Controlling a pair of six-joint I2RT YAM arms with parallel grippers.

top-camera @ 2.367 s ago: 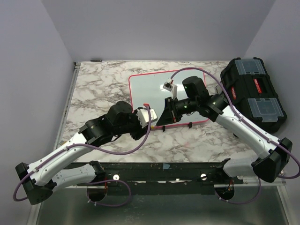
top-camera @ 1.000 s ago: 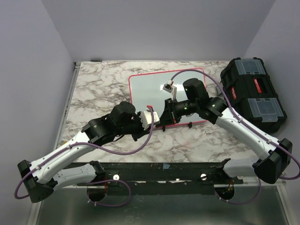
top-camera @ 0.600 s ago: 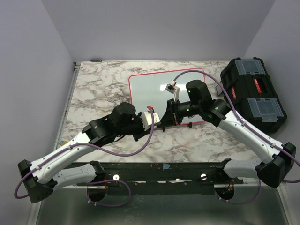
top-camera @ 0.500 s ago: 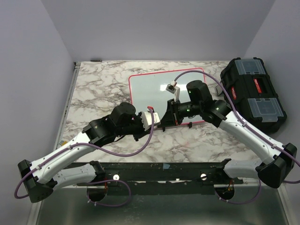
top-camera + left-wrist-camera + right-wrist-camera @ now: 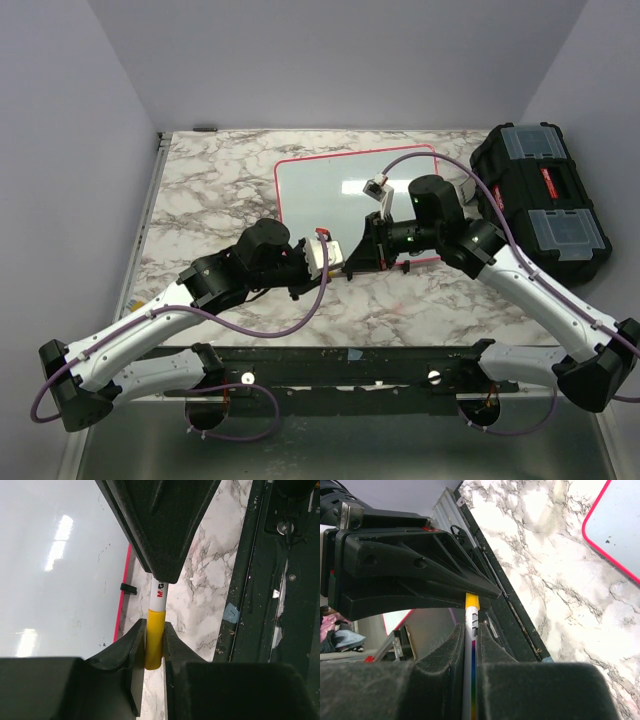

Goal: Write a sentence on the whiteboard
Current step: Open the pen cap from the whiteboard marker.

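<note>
The whiteboard (image 5: 320,190), white with a pink-red rim, lies on the marble table; no written sentence shows on it. My two grippers meet tip to tip at its near edge. My left gripper (image 5: 334,260) is shut on the yellow cap (image 5: 154,642) of a white marker (image 5: 160,591). My right gripper (image 5: 360,256) is shut on the marker's barrel (image 5: 471,650), and the cap (image 5: 472,601) shows beyond its fingers. The right gripper's black fingers (image 5: 160,525) fill the top of the left wrist view. The board's surface (image 5: 60,580) lies to the left there.
A black toolbox (image 5: 540,205) stands at the right edge of the table. A small black clip (image 5: 128,587) sits on the board's near rim. The black mounting rail (image 5: 350,365) runs along the near table edge. Purple cables loop from both wrists.
My left gripper has closed on the marker's cap at the board's near edge. The right arm's wrist has swung slightly right and nearer, its gripper still shut on the marker.
</note>
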